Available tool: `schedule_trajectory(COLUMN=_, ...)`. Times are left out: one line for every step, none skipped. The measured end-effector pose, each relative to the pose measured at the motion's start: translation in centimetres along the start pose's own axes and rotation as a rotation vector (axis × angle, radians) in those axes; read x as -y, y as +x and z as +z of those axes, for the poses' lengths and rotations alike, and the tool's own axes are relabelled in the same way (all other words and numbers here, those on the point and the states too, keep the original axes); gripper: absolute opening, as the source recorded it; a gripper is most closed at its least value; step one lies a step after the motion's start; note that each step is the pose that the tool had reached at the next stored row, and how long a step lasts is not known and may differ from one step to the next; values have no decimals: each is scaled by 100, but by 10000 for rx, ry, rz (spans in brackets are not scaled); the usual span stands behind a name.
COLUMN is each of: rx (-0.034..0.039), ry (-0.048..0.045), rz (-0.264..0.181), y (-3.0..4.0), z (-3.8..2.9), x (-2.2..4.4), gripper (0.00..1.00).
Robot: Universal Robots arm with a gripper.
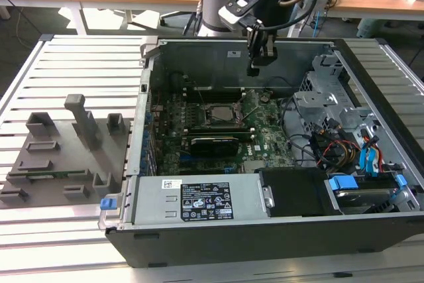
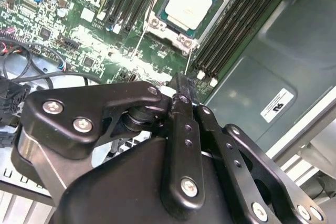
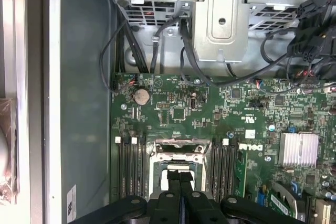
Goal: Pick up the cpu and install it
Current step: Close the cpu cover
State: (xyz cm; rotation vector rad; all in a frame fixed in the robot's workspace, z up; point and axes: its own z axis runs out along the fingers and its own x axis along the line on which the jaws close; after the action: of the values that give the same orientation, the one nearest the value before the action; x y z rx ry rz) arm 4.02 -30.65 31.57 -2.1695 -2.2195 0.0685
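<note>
Exterior view: my gripper (image 1: 255,67) hangs inside the open computer case (image 1: 199,48), above the motherboard (image 1: 265,137) and clear of it. The grey fixture block (image 1: 66,157) sits on the table well apart, toward the exterior view's left.

Fingers: in the first wrist view my fingers (image 3: 171,184) are pressed together with nothing between them. Closed and empty.

Cpu: in the second wrist view the cpu (image 2: 189,2) lies flat inside the socket frame (image 2: 156,23), silver top up, edges parallel to the frame. In the exterior view it is the pale square (image 1: 218,114) mid-board, below my fingertips and toward that view's left. I am not touching it.

Judgement: the placing part of the task looks done, as the chip rests in its seat. I cannot tell whether it is fully home on every side.

Notes for doing this step well:
- Keep my axis plumb over the board, since a tilt would carry a fingertip toward the chip's top.
- Mind the thin wire levers (image 2: 140,40) beside the socket. They stand proud and could snag.
- Memory slots (image 2: 231,30) flank the socket closely, so there is little lateral margin.
- Apply no side load to the cpu. Any contact should be flat and light, or the chip may skew in the frame.
</note>
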Motion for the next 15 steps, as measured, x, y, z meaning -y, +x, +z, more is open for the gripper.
schedule_trajectory(rx=0, ry=4, rz=2, y=-1, z=-2, x=-33, gripper=11)
schedule_trajectory(rx=0, ry=6, rz=2, y=-2, z=-3, x=-52, gripper=11)
schedule_trajectory(rx=0, ry=8, rz=1, y=-2, z=-3, x=-67, gripper=11)
schedule_trajectory(rx=-1, ry=11, rz=0, y=-2, z=-4, x=-91, gripper=11)
schedule_trajectory(rx=-1, ry=18, rz=1, y=-2, z=-2, x=-114, gripper=11)
schedule_trajectory(rx=0, ry=24, rz=1, y=-3, z=0, x=-129, gripper=11)
schedule_trajectory(rx=2, ry=33, rz=1, y=-3, z=4, x=-151, gripper=11)
schedule_trajectory(rx=-1, ry=38, rz=0, y=-2, z=9, x=-165, gripper=11)
schedule_trajectory(rx=-1, ry=43, rz=0, y=-2, z=16, x=-178, gripper=11)
schedule_trajectory(rx=-2, ry=62, rz=1, y=-1, z=38, x=-210, gripper=11)
schedule_trajectory(rx=-2, ry=82, rz=1, y=3, z=69, x=-230, gripper=11)
schedule_trajectory(rx=-2, ry=95, rz=1, y=7, z=94, x=-245, gripper=11)
schedule_trajectory(rx=-1, ry=107, rz=0, y=11, z=115, x=-260, gripper=11)
schedule_trajectory(rx=-2, ry=118, rz=0, y=14, z=136, x=-272, gripper=11)
schedule_trajectory(rx=-3, ry=122, rz=0, y=17, z=149, x=-283, gripper=11)
